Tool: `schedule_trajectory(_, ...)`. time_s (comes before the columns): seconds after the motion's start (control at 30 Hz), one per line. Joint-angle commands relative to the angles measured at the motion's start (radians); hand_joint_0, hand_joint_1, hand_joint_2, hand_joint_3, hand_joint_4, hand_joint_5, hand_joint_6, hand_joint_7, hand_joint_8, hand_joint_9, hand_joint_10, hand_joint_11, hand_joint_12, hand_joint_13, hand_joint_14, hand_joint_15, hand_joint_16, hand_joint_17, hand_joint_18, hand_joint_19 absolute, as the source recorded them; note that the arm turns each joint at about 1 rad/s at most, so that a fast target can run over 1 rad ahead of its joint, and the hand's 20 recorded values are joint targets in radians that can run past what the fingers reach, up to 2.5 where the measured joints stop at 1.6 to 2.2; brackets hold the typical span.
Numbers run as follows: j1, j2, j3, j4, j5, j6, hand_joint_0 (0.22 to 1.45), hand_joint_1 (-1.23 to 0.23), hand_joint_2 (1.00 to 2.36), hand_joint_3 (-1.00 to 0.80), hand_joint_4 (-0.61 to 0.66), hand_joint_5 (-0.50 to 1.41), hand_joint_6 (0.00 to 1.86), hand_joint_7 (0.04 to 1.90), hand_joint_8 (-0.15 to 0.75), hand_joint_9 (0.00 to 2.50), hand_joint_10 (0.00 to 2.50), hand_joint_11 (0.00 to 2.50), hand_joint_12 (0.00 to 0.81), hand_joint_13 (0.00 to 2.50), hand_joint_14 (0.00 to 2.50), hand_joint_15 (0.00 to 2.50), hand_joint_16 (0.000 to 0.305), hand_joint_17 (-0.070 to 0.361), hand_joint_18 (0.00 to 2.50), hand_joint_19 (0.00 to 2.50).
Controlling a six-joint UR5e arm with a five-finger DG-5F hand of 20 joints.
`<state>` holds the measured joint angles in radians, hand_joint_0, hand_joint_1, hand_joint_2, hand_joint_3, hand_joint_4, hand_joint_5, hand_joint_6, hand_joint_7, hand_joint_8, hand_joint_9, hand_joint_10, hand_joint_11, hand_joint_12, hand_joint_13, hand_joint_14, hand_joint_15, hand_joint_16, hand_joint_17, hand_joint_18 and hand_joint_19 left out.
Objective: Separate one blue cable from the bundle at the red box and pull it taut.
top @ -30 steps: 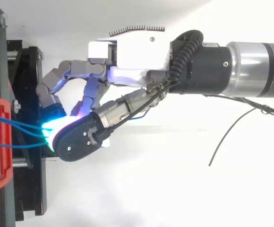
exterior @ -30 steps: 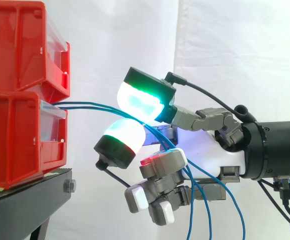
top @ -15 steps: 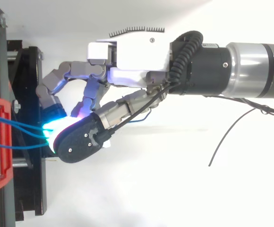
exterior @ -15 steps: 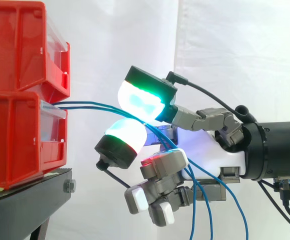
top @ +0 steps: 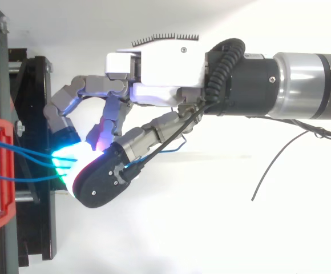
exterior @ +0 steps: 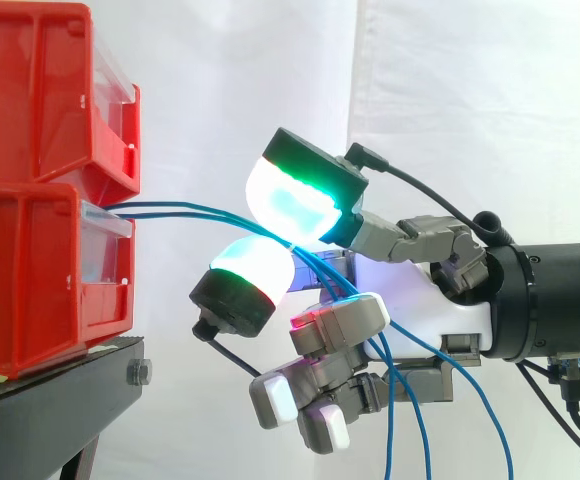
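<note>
Upper green-lit fingertip point(exterior: 295, 198) has tipped up and back toward the arm since a second ago, and the slack under the hand point(exterior: 420, 300) has swung further right. From my end the fingers are curled in, and the two big glowing pads look closed on the blue cables point(exterior: 185, 211) running between them. Those cables come out the front of the lower red bin point(exterior: 30, 270) on the black stand point(exterior: 60, 395), then hang loose past the palm.

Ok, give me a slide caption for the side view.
Robot hand gripping blue cables between glowing fingertips, beside the lower red bin they run from.
</note>
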<state>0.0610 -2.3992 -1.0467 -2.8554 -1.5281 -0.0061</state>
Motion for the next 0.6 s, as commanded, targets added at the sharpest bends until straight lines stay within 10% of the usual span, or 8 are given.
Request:
schedule_trajectory(0.0, -0.001, 0.000, 0.001, -0.001, 0.000, 0.000, 0.68, -0.83, 1.00, -0.50, -0.04, -0.13, 0.84, 1.24, 0.296, 1.33, 0.03, 1.30, 0.375, 0.97, 0.03, 0.72, 0.045, 0.102, 0.95, 0.88)
schedule_trajectory(0.57, -0.003, -0.001, -0.001, 0.001, 0.000, 0.000, 0.75, -0.97, 1.00, -0.50, -0.06, -0.18, 0.89, 1.21, 0.277, 1.13, 0.03, 1.26, 0.364, 0.86, 0.03, 0.69, 0.046, 0.104, 0.87, 0.78)
